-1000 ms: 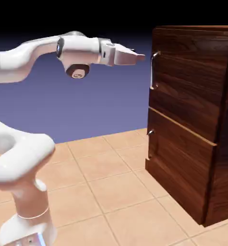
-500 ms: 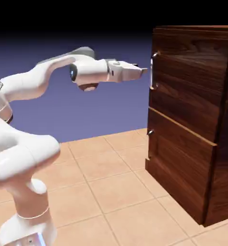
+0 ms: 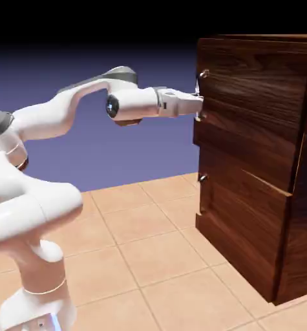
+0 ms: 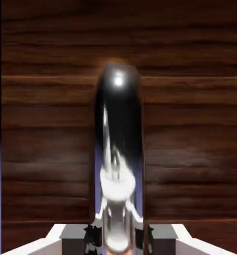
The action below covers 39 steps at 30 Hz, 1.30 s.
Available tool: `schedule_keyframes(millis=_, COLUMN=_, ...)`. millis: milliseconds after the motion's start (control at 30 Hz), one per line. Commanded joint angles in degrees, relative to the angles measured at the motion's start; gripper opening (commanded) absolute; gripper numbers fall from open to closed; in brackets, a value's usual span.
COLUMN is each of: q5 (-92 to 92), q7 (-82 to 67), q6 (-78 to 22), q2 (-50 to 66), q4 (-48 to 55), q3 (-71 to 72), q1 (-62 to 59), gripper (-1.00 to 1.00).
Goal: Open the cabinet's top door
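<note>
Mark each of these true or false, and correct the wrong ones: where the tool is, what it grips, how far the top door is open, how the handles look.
1. The tool is at the upper handle. True.
2. The tool is shut on the lower handle. False: it is shut on the upper one; nothing grips the lower handle.
3. In the hand view, the upper handle runs down between the two finger tips. True.
4. The top door is swung wide open. False: the top door stands only slightly out from the cabinet.
5. Both handles are wooden. False: both look like shiny metal.
</note>
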Motion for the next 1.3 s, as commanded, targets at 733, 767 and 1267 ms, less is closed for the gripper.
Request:
schedule_keyframes(millis=733, q5=-29.1, q7=-15.4, q6=-44.1, q2=-2.3, q4=-31.2, q3=-43.8, q1=19.0, gripper=-1.00)
schedule_keyframes(millis=767, q5=-31.0, q7=-16.0, q6=-45.8, q2=-1.8, q4=-31.4, q3=-45.9, q1=18.7, gripper=-1.00)
schedule_keyframes(millis=1267, q5=-62.3, q7=-29.1, q6=-72.7, q2=19.8, q4=-22.6, q3=-76.3, q1=16.1, gripper=-1.00)
